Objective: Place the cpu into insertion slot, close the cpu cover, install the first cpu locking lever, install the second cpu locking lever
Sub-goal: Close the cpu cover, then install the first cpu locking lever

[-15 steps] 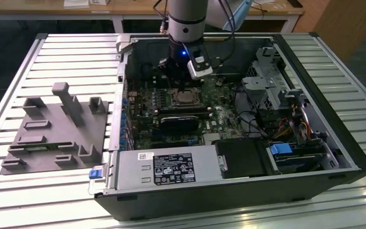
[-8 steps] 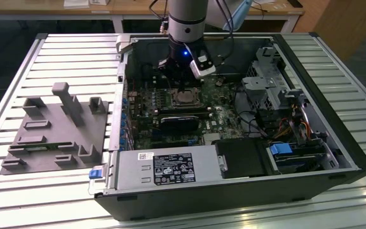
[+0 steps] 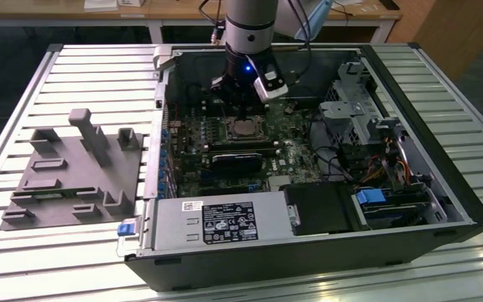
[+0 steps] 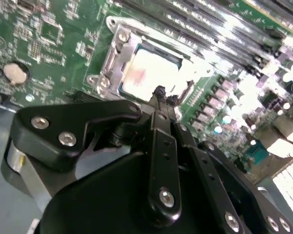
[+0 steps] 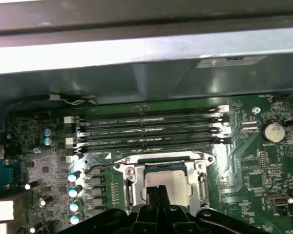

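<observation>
The cpu (image 5: 172, 176), a pale silver square, lies in the insertion slot (image 3: 243, 129) on the green motherboard. The cpu cover (image 5: 129, 181), a silver frame, lies flat around it, with the chip showing through its window. In the second wrist view the cpu (image 4: 145, 68) glares white inside the cover (image 4: 118, 53). My gripper (image 5: 158, 191) hangs just above the chip's near edge, its two black fingers pressed together with nothing between them. Seen in the second wrist view, the gripper (image 4: 160, 92) tips sit over the socket's edge. In the exterior view the gripper (image 3: 241, 113) stands upright over the socket.
Long black memory slots (image 5: 151, 129) run beside the socket, towards the case wall (image 5: 146, 48). A coin battery (image 5: 271, 130) sits on the board. The grey power supply box (image 3: 216, 220) and a drive cage (image 3: 359, 116) border the board. A grey fixture (image 3: 73, 170) lies outside the case.
</observation>
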Robot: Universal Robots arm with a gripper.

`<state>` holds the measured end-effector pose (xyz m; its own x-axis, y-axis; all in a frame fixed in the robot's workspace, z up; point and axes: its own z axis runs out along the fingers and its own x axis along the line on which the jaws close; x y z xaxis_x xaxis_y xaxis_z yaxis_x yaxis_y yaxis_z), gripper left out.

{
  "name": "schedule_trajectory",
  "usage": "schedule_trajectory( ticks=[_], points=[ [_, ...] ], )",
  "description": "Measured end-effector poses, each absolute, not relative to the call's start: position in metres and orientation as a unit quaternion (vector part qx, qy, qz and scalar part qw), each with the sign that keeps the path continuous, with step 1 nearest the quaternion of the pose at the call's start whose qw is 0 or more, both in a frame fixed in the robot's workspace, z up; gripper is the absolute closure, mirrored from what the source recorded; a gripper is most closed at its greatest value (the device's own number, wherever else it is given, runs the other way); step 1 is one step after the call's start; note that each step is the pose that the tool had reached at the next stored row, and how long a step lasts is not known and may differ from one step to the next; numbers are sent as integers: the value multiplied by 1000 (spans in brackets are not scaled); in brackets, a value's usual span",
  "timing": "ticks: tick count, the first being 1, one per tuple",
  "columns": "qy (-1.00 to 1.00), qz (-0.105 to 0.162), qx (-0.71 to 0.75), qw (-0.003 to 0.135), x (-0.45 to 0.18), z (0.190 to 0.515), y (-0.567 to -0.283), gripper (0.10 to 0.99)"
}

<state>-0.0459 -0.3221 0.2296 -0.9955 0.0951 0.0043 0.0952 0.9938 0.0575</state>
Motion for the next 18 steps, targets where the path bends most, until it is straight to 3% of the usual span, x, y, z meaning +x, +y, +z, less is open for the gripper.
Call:
schedule_trajectory(
  ticks=[18],
  points=[
    [-998, -29, -47, 3, -40, 244, -322, 984]
  ],
)
